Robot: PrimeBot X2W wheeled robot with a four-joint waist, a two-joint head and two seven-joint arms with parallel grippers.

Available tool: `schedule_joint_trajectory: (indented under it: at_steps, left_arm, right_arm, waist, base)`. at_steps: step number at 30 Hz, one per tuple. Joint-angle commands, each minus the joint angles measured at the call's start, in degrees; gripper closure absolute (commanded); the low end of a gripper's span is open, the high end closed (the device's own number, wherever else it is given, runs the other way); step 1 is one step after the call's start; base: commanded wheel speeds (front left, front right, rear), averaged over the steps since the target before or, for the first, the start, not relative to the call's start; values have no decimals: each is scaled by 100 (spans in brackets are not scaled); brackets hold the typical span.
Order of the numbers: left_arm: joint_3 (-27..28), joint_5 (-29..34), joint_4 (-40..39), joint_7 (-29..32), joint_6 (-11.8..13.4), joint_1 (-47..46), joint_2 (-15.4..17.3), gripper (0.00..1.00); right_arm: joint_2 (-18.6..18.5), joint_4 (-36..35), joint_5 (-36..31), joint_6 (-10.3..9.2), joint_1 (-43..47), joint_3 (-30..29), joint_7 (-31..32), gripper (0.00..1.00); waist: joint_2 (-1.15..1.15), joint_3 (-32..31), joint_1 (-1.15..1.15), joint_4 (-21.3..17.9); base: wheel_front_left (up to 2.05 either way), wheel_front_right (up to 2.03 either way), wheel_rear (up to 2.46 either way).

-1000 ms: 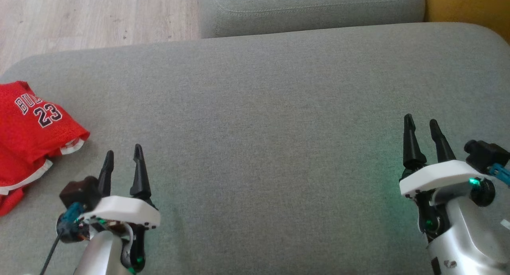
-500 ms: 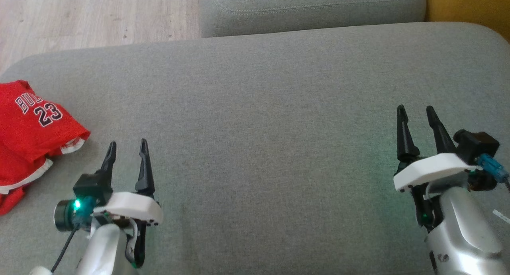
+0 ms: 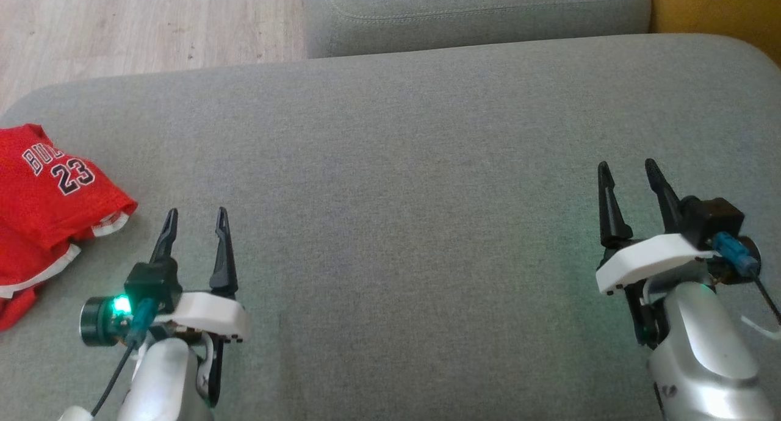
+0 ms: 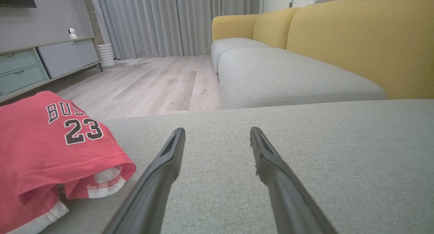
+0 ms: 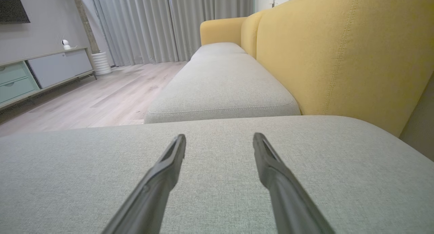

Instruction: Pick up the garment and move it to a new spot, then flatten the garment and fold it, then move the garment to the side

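Observation:
The garment (image 3: 43,207) is a red jersey with white trim and the number 23, lying rumpled at the far left of the grey cushion (image 3: 396,195). In the left wrist view the garment (image 4: 51,152) sits left of my fingers. My left gripper (image 3: 196,213) hovers open over the cushion, just right of the jersey and apart from it, nothing between its fingers. My right gripper (image 3: 626,166) is open and empty too, far to the right over bare cushion. The wrist views show the left gripper (image 4: 217,134) and the right gripper (image 5: 219,139) with spread fingers.
A second grey seat cushion (image 3: 476,12) lies beyond the one in front of me, with a yellow sofa back (image 5: 339,51) at the right. Wooden floor (image 3: 140,24) runs past the cushion's far left edge. A low cabinet (image 4: 44,62) and curtains stand farther off.
Both grippers have risen a little up the head view and turned slightly, fingers still spread. The jersey has not moved.

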Motion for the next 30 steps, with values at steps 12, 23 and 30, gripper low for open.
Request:
schedule_joint_trajectory:
  at_steps: [12,23,30]
  left_arm:
    - [413,37,-127,-62,40,-60,-22,0]
    - [459,65,-146,-62,-15,9,-80,0]
    - [486,18,-192,-62,-34,58,-117,0]
  right_arm:
    - [120,-54,18,23,-143,74,-70,0]
    - [57,-149,27,23,-125,128,-70,0]
    - [69,-92,109,23,-98,329,-70,0]
  waist:
    - [0,-28,0,24]
    - [0,82,0,636]
    - [0,164,0,1682]
  base:
    - [0,0,0]
    - [0,0,0]
    - [0,0,0]
